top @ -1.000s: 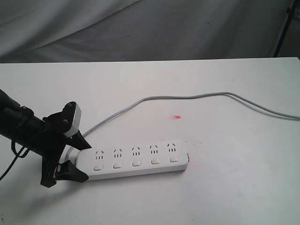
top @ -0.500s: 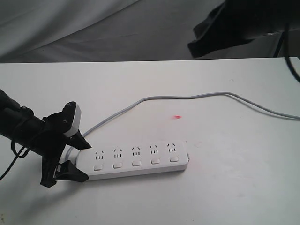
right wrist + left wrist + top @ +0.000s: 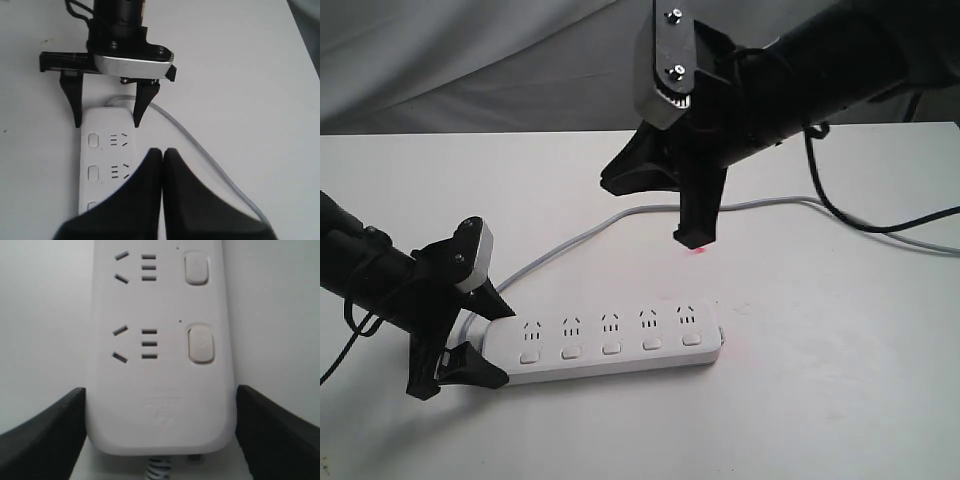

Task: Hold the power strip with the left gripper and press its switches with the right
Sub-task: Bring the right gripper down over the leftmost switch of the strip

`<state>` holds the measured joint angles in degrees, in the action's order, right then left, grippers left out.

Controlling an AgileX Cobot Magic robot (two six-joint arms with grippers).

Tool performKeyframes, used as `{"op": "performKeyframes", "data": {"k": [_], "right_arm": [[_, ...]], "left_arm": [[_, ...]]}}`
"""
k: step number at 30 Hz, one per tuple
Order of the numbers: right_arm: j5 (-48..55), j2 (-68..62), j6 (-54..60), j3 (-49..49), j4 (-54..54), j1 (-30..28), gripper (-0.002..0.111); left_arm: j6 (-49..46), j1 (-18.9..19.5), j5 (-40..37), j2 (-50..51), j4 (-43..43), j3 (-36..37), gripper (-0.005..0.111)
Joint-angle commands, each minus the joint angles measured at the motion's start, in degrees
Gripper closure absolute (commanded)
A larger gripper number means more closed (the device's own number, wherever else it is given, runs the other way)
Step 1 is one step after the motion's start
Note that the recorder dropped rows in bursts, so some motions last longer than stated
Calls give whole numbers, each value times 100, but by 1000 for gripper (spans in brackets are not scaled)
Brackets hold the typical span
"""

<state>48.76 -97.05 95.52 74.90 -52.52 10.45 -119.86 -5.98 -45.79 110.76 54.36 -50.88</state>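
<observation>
The white power strip [image 3: 620,345] lies flat on the white table, its five switches [image 3: 611,349] in a row along the near side. My left gripper [image 3: 492,346] is shut on the strip's left, cord end, one black finger [image 3: 45,440] against each long side of the power strip [image 3: 160,365]. Two switches [image 3: 201,343] show in the left wrist view. My right gripper [image 3: 695,236] is shut with nothing in it and hangs in the air above the table behind the strip. In the right wrist view, the right gripper [image 3: 163,151] points over the power strip [image 3: 105,150] towards the left gripper [image 3: 106,120].
The grey cord [image 3: 770,203] curves from the strip's left end across the back of the table and off the right side. A small red spot [image 3: 698,250] lies on the table behind the strip. Grey cloth hangs behind the table's far edge [image 3: 470,131].
The right arm has come in from the upper right and now hangs over the table behind the strip. The left gripper and the strip have not moved.
</observation>
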Motion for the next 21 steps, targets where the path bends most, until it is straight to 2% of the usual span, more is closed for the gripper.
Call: {"op": "performKeyframes", "data": {"k": [1, 5, 7, 8, 9, 10, 11, 12, 14, 21], "right_arm": [[-238, -397, 92, 28, -459, 45, 108], [-45, -742, 315, 28, -368, 45, 107], [-45, -942, 324, 28, -368, 45, 93], [-45, -1055, 416, 28, -368, 45, 77], [-45, -1105, 495, 28, -368, 45, 69], [-99, -1192, 512, 28, -437, 45, 50], [-143, -1210, 512, 28, -501, 45, 44], [-217, -1276, 512, 28, -589, 45, 31], [-354, -1383, 496, 28, -689, 92, 20], [-887, -1649, 422, 28, -178, 644, 7]], "left_arm": [[-15, -8, 243, 0, 6, -12, 107], [-15, -8, 243, 0, 6, -12, 107], [-15, -8, 243, 0, 6, -12, 107], [-15, -8, 243, 0, 6, -12, 107], [-15, -8, 243, 0, 6, -12, 107], [-15, -8, 243, 0, 6, -12, 107], [-15, -8, 243, 0, 6, -12, 107], [-15, -8, 243, 0, 6, -12, 107], [-15, -8, 243, 0, 6, -12, 107], [-15, -8, 243, 0, 6, -12, 107]]}}
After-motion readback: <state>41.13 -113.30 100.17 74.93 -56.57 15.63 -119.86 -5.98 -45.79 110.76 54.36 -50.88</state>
